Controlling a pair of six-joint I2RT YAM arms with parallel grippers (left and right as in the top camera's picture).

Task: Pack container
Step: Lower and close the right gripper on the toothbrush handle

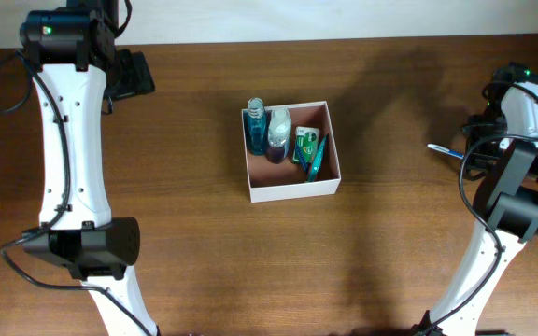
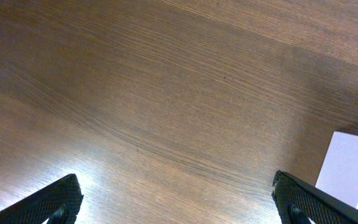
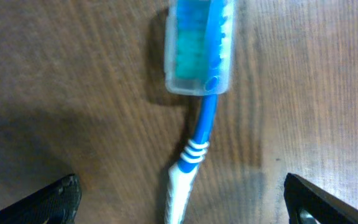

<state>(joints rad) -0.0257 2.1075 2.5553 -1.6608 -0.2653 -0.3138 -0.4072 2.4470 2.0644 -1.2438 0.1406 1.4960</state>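
Note:
The container (image 1: 292,189) is a square white-walled box with a reddish-brown inside at the table's middle. It holds a blue bottle (image 1: 255,126), a clear bottle (image 1: 277,133), a green packet (image 1: 304,143) and a teal item (image 1: 317,157). Its white wall shows at the right edge of the left wrist view (image 2: 348,168). A blue-and-white toothbrush (image 3: 197,134) with a clear head cap lies on the table under my right gripper (image 3: 179,202), which is open around its handle. It also shows in the overhead view (image 1: 445,150). My left gripper (image 2: 176,202) is open and empty over bare wood at the far left.
The brown wooden table (image 1: 204,252) runs to a pale far edge at the top. The left arm's base stands at the front left, the right arm's at the front right.

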